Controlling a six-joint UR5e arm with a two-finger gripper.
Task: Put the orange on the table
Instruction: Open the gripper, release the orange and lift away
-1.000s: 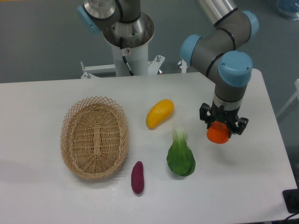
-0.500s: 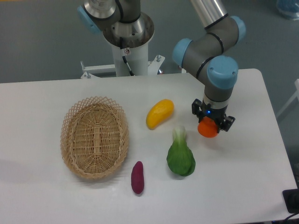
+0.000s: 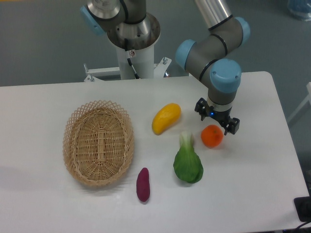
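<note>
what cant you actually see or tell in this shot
- Fixed camera: whether the pincer touches the orange; its fingertips are dark and small, their height can't be judged from above.
- The orange's underside contact with the table: hidden by the fruit itself.
- The arm's upper links: cut off by the top edge.

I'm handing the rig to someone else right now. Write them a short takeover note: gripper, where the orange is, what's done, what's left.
Gripper: open, holding nothing, just above and behind the orange, fingers spread to either side.
Orange: resting on the white table, right of the green vegetable and apart from it, with the yellow fruit further left.
Wicker basket: nothing in it; the purple vegetable lies on the table near its right edge.
Done: the orange appears placed and released.
Left: probably only to lift the arm clear without nudging the orange, then check it stays put.
</note>
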